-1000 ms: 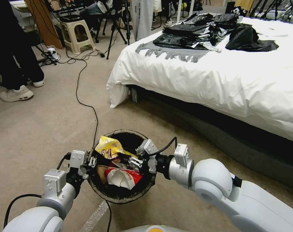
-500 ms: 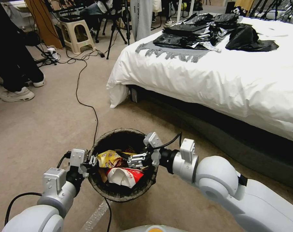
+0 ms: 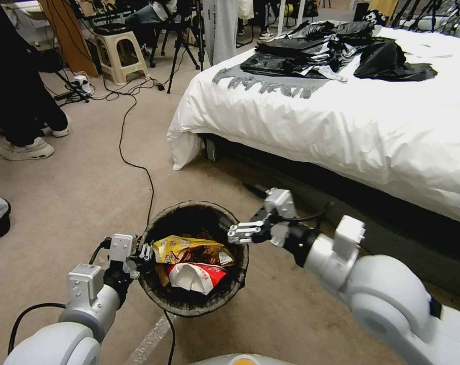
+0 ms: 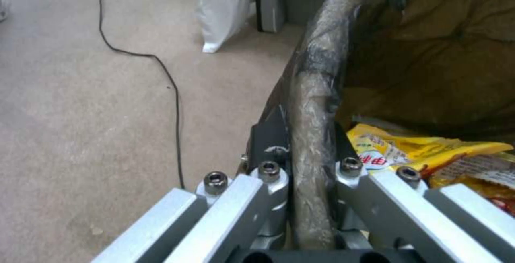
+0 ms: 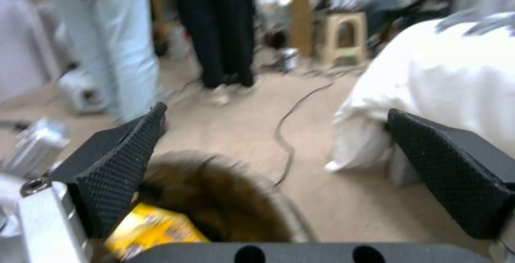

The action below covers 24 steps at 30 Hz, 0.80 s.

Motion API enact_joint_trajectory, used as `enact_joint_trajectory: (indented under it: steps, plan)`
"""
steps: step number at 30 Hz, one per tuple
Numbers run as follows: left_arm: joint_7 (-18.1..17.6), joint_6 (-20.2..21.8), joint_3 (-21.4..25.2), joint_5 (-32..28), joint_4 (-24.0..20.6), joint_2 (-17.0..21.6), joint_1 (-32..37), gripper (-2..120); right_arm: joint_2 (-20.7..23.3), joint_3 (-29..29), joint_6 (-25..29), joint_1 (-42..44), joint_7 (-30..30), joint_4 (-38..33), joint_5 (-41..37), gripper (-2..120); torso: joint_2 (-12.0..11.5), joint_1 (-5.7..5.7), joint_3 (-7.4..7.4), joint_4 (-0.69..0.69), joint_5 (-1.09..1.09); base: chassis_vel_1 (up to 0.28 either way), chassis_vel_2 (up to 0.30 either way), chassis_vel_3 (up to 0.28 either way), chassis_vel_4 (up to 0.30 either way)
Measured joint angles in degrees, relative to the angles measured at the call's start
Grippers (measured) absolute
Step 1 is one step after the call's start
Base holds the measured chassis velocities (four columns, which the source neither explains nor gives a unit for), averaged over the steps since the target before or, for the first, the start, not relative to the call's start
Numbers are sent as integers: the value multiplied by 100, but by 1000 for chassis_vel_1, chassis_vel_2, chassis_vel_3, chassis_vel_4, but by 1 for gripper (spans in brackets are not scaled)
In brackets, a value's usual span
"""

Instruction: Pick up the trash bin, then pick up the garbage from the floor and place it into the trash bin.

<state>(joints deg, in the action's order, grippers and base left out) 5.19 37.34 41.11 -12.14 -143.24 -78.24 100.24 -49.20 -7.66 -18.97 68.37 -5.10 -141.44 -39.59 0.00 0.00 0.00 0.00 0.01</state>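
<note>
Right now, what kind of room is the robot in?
Probably a bedroom set up for filming: a bed with white bedding, carpeted floor, plus a tripod and cables nearby.

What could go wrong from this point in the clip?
1. The left gripper holds the bin by one spot on its bagged rim; the load could tilt it or the liner could slip.
2. The yellow wrapper and the red-and-white cup lie high in the bin and could spill if it tips.
3. The right gripper, jaws open and empty, sits by the rim and could knock it.
</note>
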Motion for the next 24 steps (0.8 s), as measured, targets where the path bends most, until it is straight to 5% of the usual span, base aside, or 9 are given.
enact_joint_trajectory:
  steps: [13,19,24]
  plan:
    - [-7,-20,49,-2,0,-12,30,2,-608,-1618,697,1509,-332,-203,616,100,0,0,0,1,-1,0,0,0,0]
    - [-12,-23,94,-40,0,18,24,2,-1656,-2197,1378,2672,-219,19,2375,100,0,0,0,-1,0,0,0,0,0]
    - [-17,-18,116,-39,0,-55,34,2,-2274,-2283,1723,3051,-28,257,3037,100,0,0,0,0,0,0,0,0,0]
